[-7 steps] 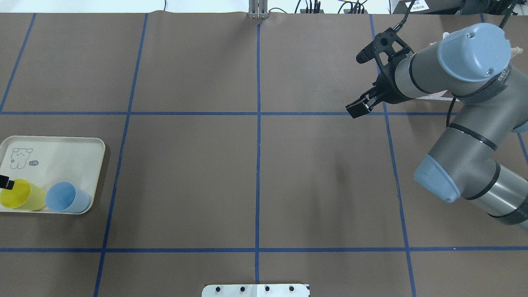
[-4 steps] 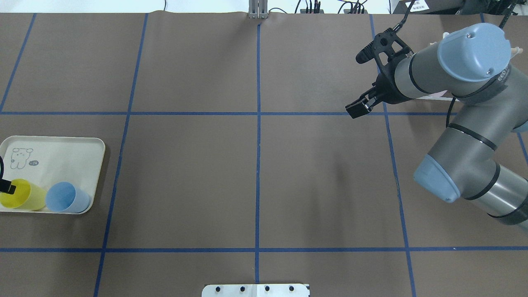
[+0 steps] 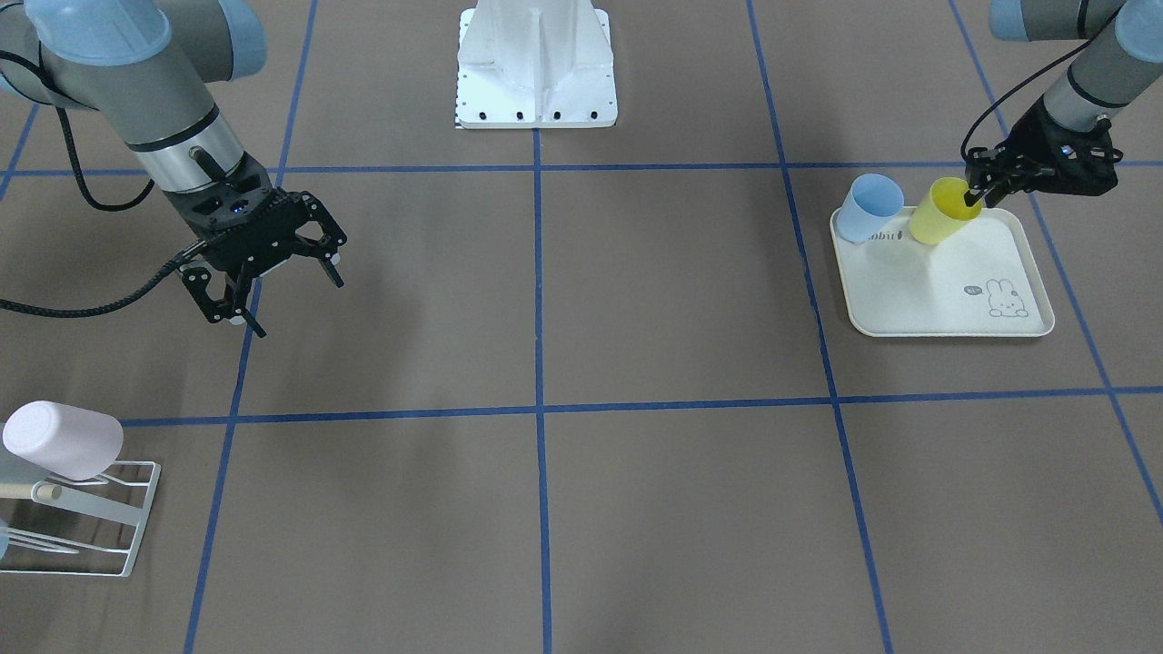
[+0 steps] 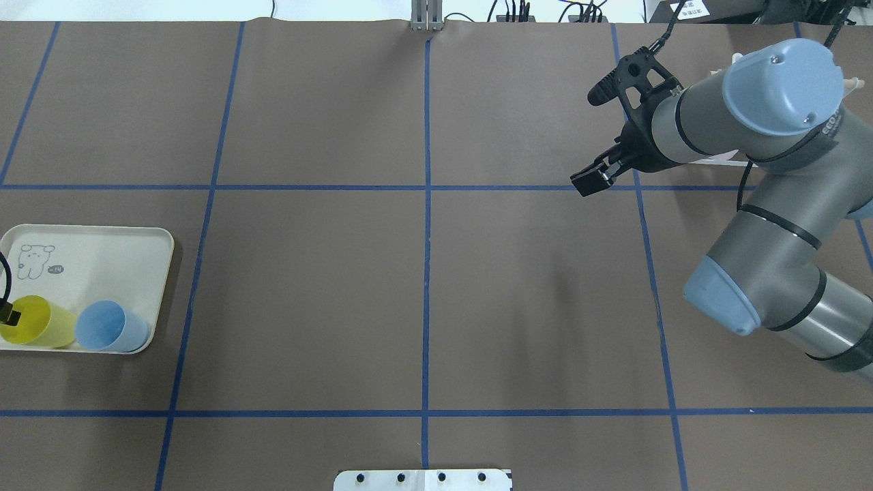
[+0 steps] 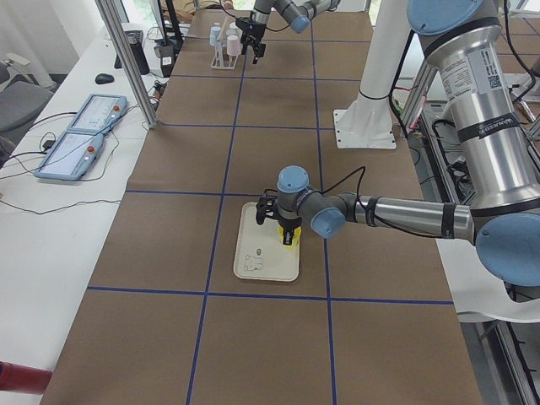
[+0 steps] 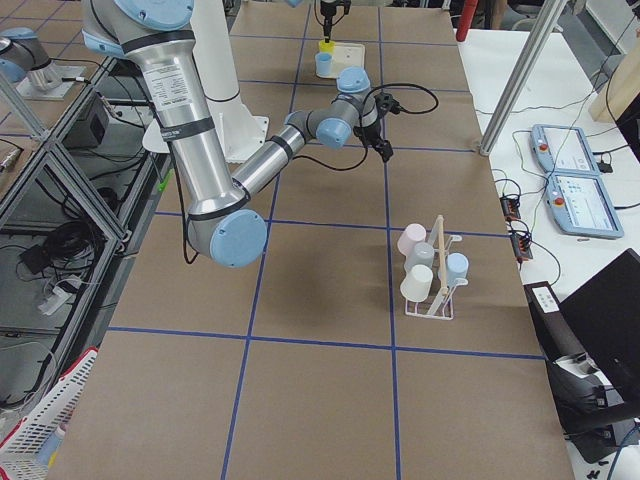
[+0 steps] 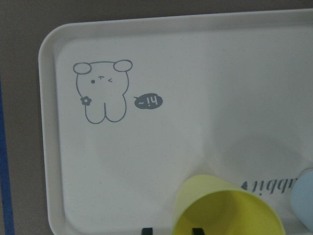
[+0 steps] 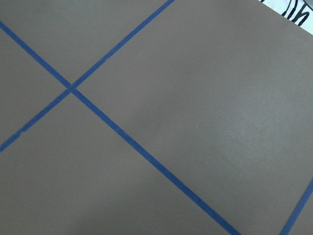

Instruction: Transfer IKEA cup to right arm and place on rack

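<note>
Nothing of the transfer is done yet, I judge. Nearest, at the front view's lower left, the rack (image 3: pixel 136 509) carries a pink cup (image 3: pixel 64 440). Above it my right pincer (image 3: pixel 301 307) hangs spread wide over the tabletop (image 3: pixel 636 318), holding nothing. Farthest, upper right, the yellow cup (image 3: pixel 940 216) stands on the tray (image 3: pixel 945 304) beside a blue cup (image 3: pixel 868 211). My left pincer (image 3: pixel 981 189) sits narrow astride its rim, not visibly pinching. Lift, handover and racking remain, and the blue cup stands clear of that grasp.

Rack (image 3: pixel 91 506) was cut off at front view's left edge. Left pincer (image 3: pixel 981 192) lay mostly beyond overhead view's left edge. Its hold on yellow cup (image 7: pixel 225 210) rim was unreadable, fingertips cropped in wrist view.
</note>
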`<state>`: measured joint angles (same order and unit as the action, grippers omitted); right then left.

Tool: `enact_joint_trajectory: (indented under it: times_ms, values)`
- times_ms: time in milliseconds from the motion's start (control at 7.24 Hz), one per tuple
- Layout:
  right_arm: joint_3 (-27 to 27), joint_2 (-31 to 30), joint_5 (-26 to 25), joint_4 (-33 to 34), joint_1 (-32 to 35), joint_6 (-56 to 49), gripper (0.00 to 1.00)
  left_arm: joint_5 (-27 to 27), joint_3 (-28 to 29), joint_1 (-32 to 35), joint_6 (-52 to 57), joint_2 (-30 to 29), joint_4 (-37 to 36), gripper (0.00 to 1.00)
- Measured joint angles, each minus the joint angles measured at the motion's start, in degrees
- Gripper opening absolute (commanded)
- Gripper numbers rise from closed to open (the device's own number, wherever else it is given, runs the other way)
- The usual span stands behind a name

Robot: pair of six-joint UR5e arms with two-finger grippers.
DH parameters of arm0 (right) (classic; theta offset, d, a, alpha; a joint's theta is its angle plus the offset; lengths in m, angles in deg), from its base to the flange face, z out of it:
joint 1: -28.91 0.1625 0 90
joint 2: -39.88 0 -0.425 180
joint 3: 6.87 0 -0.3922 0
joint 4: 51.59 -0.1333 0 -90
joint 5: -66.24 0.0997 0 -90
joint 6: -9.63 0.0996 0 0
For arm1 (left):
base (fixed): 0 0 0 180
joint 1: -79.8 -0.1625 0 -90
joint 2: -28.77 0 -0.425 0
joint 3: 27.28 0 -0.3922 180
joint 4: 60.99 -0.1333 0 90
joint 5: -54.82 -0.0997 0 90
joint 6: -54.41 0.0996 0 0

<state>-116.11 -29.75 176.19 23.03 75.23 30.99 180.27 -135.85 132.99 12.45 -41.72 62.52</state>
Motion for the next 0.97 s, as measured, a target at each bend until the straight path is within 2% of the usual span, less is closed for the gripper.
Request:
enact_joint_trajectory:
  times_ms: [276, 967]
  values:
    - [0.0, 0.0, 0.0, 0.0, -0.1, 0.0, 0.99, 0.2, 0.2, 0.0, 0.0, -0.1, 0.0, 0.0]
    - [0.3, 1.1, 0.1, -0.4, -1.2, 0.0, 0.99, 1.9, -0.9, 1.4, 0.5, -0.1, -0.7, 0.0]
